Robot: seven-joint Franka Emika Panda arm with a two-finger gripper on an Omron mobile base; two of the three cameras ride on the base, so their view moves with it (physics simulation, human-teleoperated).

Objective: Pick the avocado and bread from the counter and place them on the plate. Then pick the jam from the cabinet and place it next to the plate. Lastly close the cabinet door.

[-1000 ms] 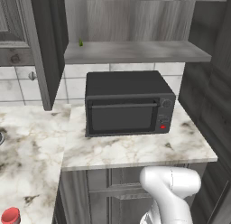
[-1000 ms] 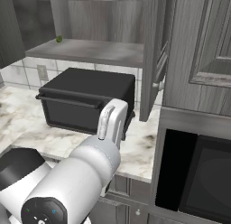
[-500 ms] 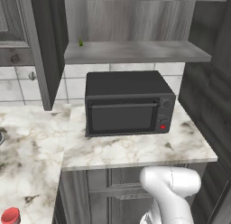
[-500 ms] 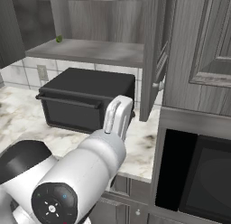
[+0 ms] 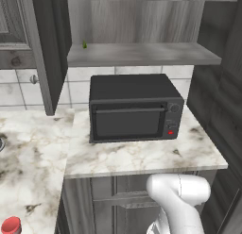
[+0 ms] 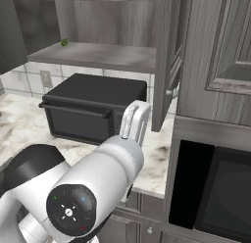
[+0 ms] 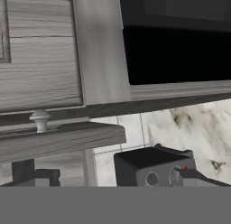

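- Microwave [image 5: 133, 108], black, sits on the marble counter [image 5: 142, 155] against the tiled wall; door shut, knob and red button on its right panel.
- Open cabinet above it: a grey shelf [image 5: 142, 54] with one small green item [image 5: 84, 45] at its far left end, possibly the avocado, too small to be sure. Same green speck in the right base view [image 6: 64, 41].
- Cabinet door [image 6: 166, 60] stands swung open at the shelf's right side, edge toward the camera, round knob near its lower edge.
- Red-lidded container [image 5: 11, 225] on the lower counter at the bottom left of the left base view; might be the jam, cannot confirm.
- Arm's white elbow [image 5: 182, 195] rises below the counter edge; in the right base view a white link [image 6: 135, 120] reaches up in front of the microwave.
- Gripper [image 7: 115, 180]: two dark finger tips just poke above the bottom of the hand view, well apart with nothing between them, so jaws look spread. Beyond them are the microwave's knob panel, a door knob [image 7: 40, 119] and the dark built-in oven [image 6: 215, 193].
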